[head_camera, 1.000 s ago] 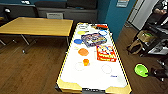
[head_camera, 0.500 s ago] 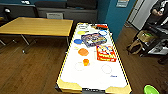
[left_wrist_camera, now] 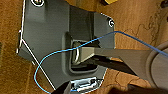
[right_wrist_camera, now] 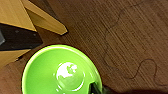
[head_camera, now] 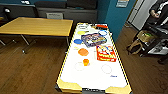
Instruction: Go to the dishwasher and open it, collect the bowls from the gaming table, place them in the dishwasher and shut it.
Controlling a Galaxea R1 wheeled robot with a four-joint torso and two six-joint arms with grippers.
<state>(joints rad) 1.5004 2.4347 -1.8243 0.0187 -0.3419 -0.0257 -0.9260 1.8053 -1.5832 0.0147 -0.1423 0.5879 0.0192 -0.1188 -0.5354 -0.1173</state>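
Observation:
The gaming table (head_camera: 92,75) with its white top and yellow rim stretches away straight ahead of me. On it lie a yellow bowl (head_camera: 81,32), a blue bowl (head_camera: 78,41), an orange bowl (head_camera: 83,52) and a white, blue-rimmed bowl (head_camera: 102,32), plus a small orange cup (head_camera: 86,62). A bright green bowl (right_wrist_camera: 60,72) hangs over the wooden floor in the right wrist view, with a dark finger (right_wrist_camera: 96,88) at its rim. The left wrist view has the robot's dark plate and a blue cable above the floor. The dishwasher is out of view.
Two flat board game boxes (head_camera: 93,38) (head_camera: 105,53) lie on the gaming table. A plain yellow wooden table (head_camera: 37,26) stands to the left. At the right are a person (head_camera: 160,10) and a cart with bags (head_camera: 145,37). Yellow wood (right_wrist_camera: 15,15) lies beside the green bowl.
The green bowl that showed at the right of the head view a second ago has left it. The rest of the picture has hardly shifted, so the camera stayed still.

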